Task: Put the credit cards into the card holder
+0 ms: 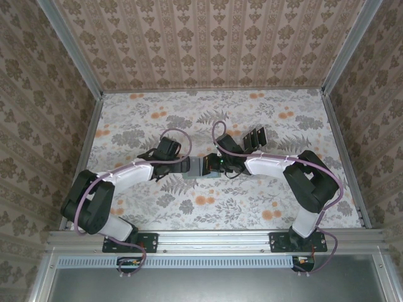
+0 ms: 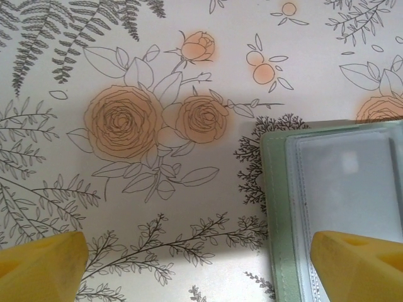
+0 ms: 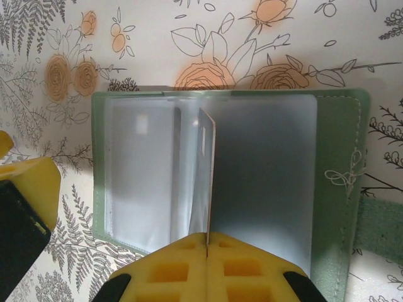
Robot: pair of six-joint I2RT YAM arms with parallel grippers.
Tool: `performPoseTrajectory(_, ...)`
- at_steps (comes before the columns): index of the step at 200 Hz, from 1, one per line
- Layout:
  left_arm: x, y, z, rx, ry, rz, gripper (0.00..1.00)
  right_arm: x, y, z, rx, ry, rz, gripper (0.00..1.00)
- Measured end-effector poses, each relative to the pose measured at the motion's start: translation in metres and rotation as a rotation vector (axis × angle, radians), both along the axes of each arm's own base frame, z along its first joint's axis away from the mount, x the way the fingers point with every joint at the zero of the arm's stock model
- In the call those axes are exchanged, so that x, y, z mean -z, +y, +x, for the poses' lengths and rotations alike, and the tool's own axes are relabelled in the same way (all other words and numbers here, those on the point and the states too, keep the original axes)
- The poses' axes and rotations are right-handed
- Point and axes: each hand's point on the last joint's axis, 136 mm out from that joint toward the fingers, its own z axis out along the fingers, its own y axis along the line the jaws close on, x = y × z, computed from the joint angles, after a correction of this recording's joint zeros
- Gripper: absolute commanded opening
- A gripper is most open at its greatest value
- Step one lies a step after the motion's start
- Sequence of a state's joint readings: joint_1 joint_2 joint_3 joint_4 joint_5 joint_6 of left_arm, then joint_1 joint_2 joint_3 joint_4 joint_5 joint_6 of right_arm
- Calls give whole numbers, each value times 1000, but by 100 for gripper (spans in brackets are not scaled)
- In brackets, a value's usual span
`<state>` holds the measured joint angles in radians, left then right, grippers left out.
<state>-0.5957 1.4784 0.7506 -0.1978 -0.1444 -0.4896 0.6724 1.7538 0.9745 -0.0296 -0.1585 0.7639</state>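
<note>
Yellow fingertips of the right hand [image 3: 207, 242] are pressed flat together, pinching the near edge of a credit card [image 3: 203, 170]. The card stands edge-on over the middle of the card holder [image 3: 334, 145]. The sage-green holder lies spread open and flat on the flowered desk [image 1: 252, 201], its see-through pockets facing up on both sides of the raised card (whether any pocket has a card in it I cannot tell). A green strap [image 3: 381, 226] sticks out from its right edge.

The left hand [image 2: 198, 261] is spread wide, gripping nothing. One fingertip [image 2: 44, 261] hangs over bare desk and the other is above the holder's near corner. In the top view both arms meet at the middle of the desk. The other credit cards [image 1: 253, 137] stand upright in a row just behind the right arm, apart from the holder.
</note>
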Motion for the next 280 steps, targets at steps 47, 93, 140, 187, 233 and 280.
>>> performPoseTrajectory(47, -2, -11, 3, 37, -15, 15, 100, -2, 2, 1, -5, -7, 17, 0)
performPoseTrajectory(93, 4, -21, 5, 74, -11, 44, 100, -2, 2, 2, -5, -10, 20, 0)
performPoseTrajectory(140, 16, -16, 2, 77, 4, 106, 100, 1, 1, 1, 1, -6, 21, 0)
performPoseTrajectory(187, 24, -8, 2, 65, 15, 159, 100, 3, -1, 1, 16, 7, 54, 0)
performPoseTrajectory(233, 25, -2, 0, 57, 20, 188, 100, 3, 0, 1, 16, 16, 88, 0)
performPoseTrajectory(280, 25, -1, 0, 55, 21, 192, 100, 2, -1, 2, 5, 24, 161, 0)
